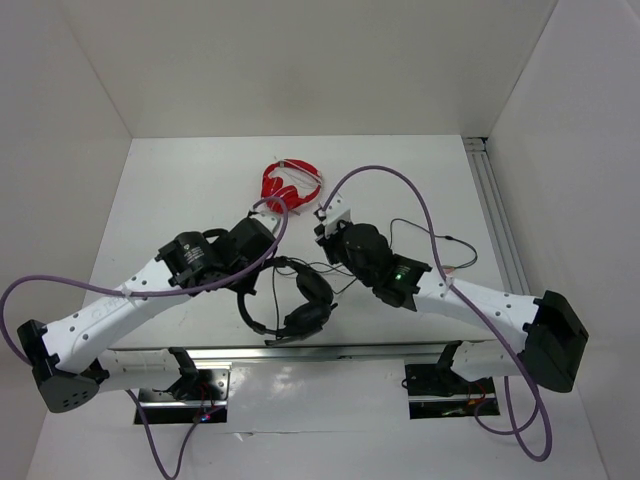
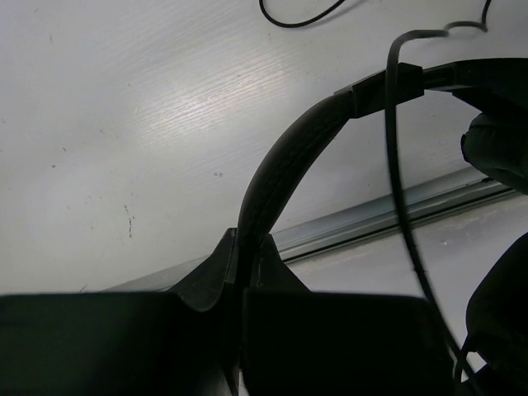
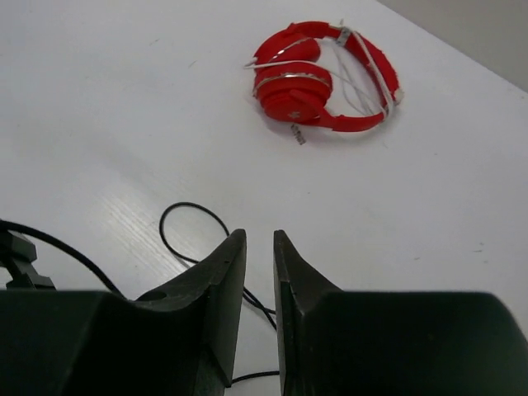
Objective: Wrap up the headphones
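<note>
The black headphones (image 1: 300, 300) are held up above the table near its front edge, between the two arms. My left gripper (image 1: 266, 264) is shut on their thin headband (image 2: 285, 169), which rises from between the fingers in the left wrist view; the earcups (image 2: 499, 140) show at that view's right edge. The long thin cable (image 1: 428, 228) trails right across the table, and a strand hangs in front of the headband (image 2: 394, 157). My right gripper (image 1: 324, 234) hovers well above a cable loop (image 3: 191, 221). Its jaws (image 3: 258, 241) stand a little apart with nothing between them.
Smaller red headphones (image 1: 290, 185) lie further back on the table, also in the right wrist view (image 3: 322, 78). A metal rail (image 1: 400, 350) runs along the front edge, and another rail (image 1: 495, 215) along the right side. White walls enclose the table.
</note>
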### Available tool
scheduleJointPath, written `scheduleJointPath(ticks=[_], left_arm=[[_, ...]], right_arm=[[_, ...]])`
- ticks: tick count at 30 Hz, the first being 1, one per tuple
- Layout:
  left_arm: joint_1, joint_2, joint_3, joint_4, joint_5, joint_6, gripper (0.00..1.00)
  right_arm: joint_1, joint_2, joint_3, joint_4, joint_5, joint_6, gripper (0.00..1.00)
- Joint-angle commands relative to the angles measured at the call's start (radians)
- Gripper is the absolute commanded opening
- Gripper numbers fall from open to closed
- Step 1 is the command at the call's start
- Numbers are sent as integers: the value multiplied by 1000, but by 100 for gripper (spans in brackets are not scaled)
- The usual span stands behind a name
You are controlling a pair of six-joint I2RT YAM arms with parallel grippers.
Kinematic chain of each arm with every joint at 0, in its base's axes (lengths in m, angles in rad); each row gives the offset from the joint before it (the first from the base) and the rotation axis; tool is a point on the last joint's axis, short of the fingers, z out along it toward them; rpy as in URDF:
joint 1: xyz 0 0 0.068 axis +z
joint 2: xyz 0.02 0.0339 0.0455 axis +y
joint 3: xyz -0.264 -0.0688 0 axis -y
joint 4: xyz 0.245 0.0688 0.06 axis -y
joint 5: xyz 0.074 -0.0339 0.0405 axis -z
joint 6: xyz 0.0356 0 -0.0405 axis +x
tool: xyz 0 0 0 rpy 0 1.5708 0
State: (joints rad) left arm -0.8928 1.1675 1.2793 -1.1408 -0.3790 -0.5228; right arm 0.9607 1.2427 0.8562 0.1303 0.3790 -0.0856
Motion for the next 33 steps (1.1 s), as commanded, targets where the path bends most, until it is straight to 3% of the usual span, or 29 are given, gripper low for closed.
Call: scheduleJointPath(ticks=[1, 5, 6, 9, 12, 13, 17, 29, 33], left_arm=[[-5, -25, 37, 16, 20, 7, 0], [-5, -25, 57, 7, 6, -6, 0], [-5, -25, 57, -14, -21, -19, 0], [-5, -5, 97, -52, -52, -60, 0], [-5, 7, 144, -99, -78, -85, 0], [-5, 8, 158, -108, -92, -100, 0], [6, 8, 225, -109, -51, -102, 0], [6, 35, 324, -109, 14, -121, 0], [6, 15, 370, -99, 26, -160, 0]], right_arm=[[-13, -28, -66, 156, -170, 70, 28], [-13, -5, -137, 213, -271, 110, 37], [-13, -5, -164, 224, -282, 110, 45], [-34, -52, -233, 252, -282, 132, 52], [-126, -124, -295, 293, -449, 155, 63], [-154, -133, -295, 293, -566, 171, 64], [-206, -88, -304, 305, -667, 195, 66], [-215, 35, -358, 468, -727, 242, 69], [-215, 109, -413, 623, -697, 282, 56]])
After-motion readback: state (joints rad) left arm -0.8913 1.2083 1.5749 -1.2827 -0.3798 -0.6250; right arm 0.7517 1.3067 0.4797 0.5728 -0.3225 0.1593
